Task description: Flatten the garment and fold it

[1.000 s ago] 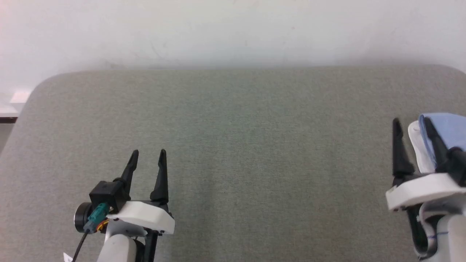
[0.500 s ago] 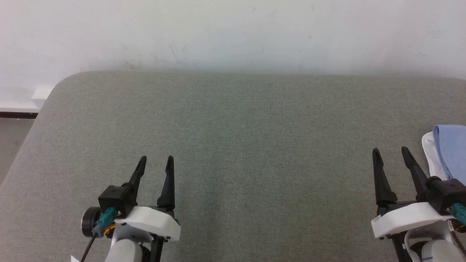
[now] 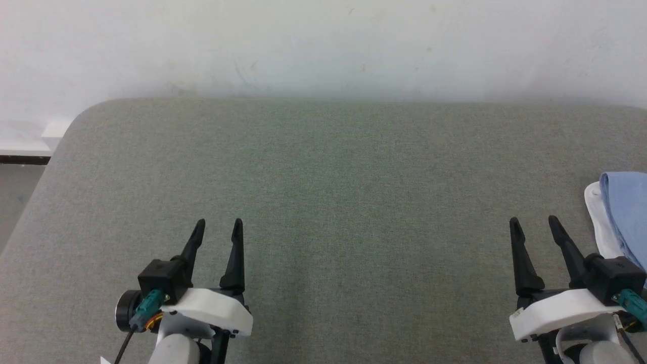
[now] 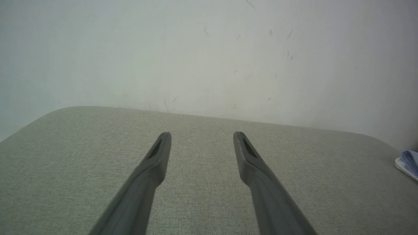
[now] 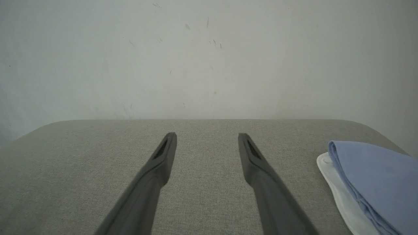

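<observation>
While both claws are held well above the table, each one is wide open and holds nothing. The left claw has its two dark fingers spread apart, and bare grey cloth of the table shows between them. The right claw is spread the same way, with only table cloth between its fingers. No fingertip rests on the table; all hang clear above it.

Just to the right of the right claw, and a little ahead of its fingertips, lies the garment. It is light blue and looks folded over, with a white part sticking out under the blue on the side nearest the claw. The claw does not touch it; a strip of grey table lies between them. The edge of the picture cuts off most of the garment, so its full shape is hidden. From the left claw it is far off to the right, just a small blue and white corner.

Past both claws the table runs on to its rounded far edge. Behind that stands a pale wall with a few small dark marks.
</observation>
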Robot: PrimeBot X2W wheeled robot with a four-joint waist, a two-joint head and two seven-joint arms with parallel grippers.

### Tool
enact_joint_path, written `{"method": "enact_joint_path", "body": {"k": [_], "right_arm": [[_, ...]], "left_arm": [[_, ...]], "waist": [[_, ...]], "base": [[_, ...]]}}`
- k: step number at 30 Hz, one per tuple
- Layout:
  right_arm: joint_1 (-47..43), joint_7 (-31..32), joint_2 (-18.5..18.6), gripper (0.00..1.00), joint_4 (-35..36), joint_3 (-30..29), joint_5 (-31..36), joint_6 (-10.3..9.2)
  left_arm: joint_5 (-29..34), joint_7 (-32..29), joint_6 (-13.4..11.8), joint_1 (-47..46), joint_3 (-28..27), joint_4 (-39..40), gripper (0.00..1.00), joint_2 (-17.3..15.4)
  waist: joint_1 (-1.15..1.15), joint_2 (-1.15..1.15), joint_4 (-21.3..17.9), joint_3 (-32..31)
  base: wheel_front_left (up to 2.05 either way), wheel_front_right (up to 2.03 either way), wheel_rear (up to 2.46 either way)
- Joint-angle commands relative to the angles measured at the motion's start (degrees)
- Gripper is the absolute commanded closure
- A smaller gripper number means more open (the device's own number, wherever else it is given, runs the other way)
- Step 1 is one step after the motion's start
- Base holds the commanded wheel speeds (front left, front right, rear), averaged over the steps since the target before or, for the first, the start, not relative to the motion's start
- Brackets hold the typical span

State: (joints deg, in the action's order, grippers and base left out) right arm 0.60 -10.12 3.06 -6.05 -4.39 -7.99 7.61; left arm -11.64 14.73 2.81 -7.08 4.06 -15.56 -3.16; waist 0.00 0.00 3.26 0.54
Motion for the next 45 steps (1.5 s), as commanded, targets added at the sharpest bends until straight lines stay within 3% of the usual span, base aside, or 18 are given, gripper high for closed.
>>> {"method": "enact_joint_path", "body": {"k": [1, 3, 4, 45], "right_arm": [[-0.53, -0.03, -0.18, 0.00, -0.14, 0.14, -0.56, -0.12], [-0.51, 0.03, -0.18, 0.00, -0.44, 0.07, -0.94, -0.12], [-0.52, 0.04, -0.18, 1.00, -0.52, 0.07, -0.98, -0.12], [-0.10, 2.37, -0.01, 1.00, 1.11, 1.05, 1.36, -0.03]], "left_arm": [[-0.41, 0.27, -0.44, 0.34, 0.14, -0.18, 0.00, 0.27], [-0.47, 0.27, -0.47, 0.35, 0.24, -0.37, 0.00, 0.27], [-0.51, 0.27, -0.46, 0.33, 0.28, -0.47, 1.00, 0.27], [2.73, -3.49, -0.60, 1.64, -0.90, 3.44, 1.00, 0.04]], "waist": [[0.00, 0.00, -0.02, -0.04], [0.00, 0.00, -0.03, -0.11], [0.00, 0.00, -0.02, -0.14], [0.00, 0.00, -0.80, -0.22]], "base": [[0.00, 0.00, 0.00], [0.00, 0.00, 0.00], [0.00, 0.00, 0.00], [0.00, 0.00, 0.00]]}}
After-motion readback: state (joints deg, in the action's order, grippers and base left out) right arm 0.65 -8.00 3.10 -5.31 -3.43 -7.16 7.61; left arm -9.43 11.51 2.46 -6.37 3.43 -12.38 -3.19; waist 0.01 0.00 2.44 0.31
